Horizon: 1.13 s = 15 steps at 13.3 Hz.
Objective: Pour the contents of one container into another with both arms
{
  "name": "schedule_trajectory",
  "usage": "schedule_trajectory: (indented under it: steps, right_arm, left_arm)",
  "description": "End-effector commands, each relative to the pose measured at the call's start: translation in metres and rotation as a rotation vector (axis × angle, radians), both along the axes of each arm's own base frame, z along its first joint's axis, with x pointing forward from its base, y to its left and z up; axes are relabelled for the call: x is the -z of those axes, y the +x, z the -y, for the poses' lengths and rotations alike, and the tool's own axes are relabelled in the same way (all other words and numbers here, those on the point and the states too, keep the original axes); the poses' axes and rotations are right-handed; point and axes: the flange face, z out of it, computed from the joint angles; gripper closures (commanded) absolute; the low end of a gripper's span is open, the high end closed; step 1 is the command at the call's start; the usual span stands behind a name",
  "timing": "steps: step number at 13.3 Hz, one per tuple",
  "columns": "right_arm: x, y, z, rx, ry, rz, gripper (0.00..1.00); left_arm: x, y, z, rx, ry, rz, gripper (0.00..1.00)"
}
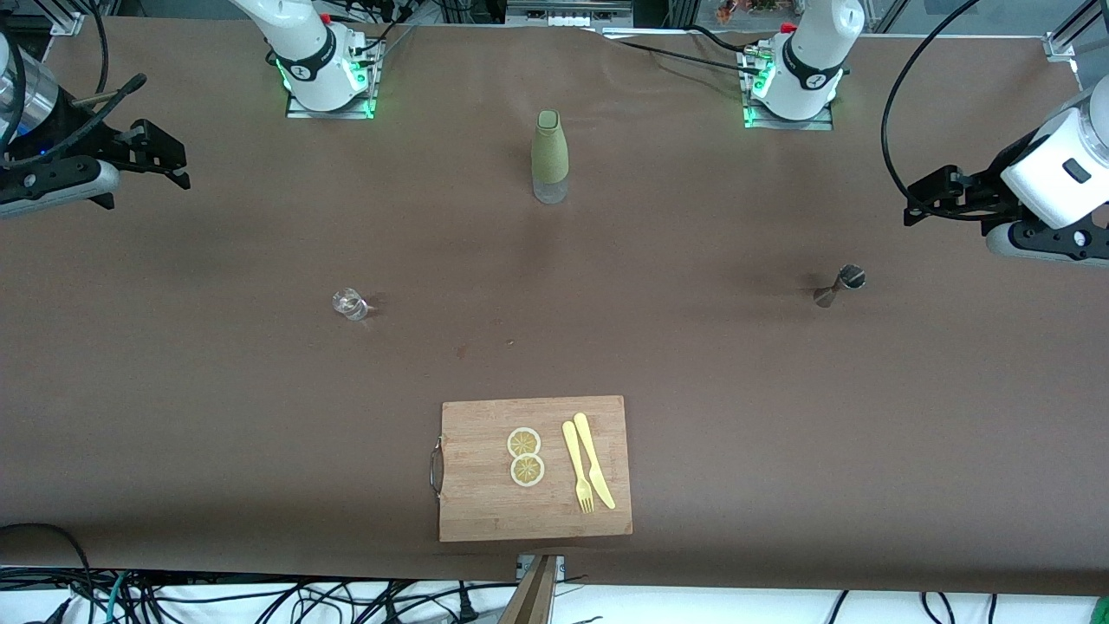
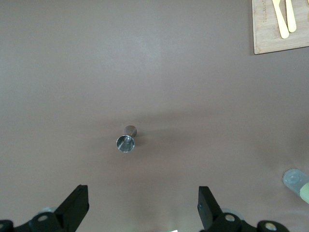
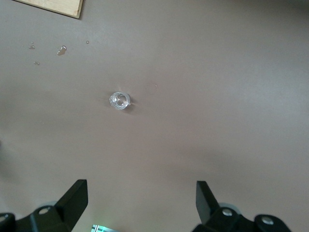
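A steel jigger (image 1: 839, 285) (image 2: 127, 140) stands on the brown table toward the left arm's end. A small clear glass (image 1: 350, 303) (image 3: 119, 100) stands toward the right arm's end. My left gripper (image 1: 931, 204) (image 2: 143, 200) hangs open and empty high over the table's edge at its own end, well apart from the jigger. High over the other end, my right gripper (image 1: 160, 156) (image 3: 141, 195) is open too, with nothing between its fingers, far from the glass.
A green-sleeved bottle (image 1: 549, 157) (image 2: 298, 184) stands between the two bases. A wooden cutting board (image 1: 534, 468) (image 2: 280, 34) (image 3: 50, 7) near the front camera carries two lemon slices (image 1: 525, 456), a yellow knife (image 1: 593, 458) and fork (image 1: 577, 466). Droplets (image 3: 61, 50) lie near it.
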Motion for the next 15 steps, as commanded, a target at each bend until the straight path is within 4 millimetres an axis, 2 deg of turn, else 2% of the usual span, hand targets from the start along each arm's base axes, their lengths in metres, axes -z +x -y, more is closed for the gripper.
schedule_trajectory:
  steps: [1,15]
  right_arm:
    - [-0.0073,0.0022,-0.0008,0.008,-0.001,0.008,0.01]
    - [-0.0011,0.0059,-0.0033,-0.004,-0.004,0.001,0.01]
  left_arm:
    - [-0.0051,0.0044,-0.0039,0.02,0.011,0.013,0.0]
    - [-0.0051,0.0044,-0.003,0.019,0.012,0.013,0.0]
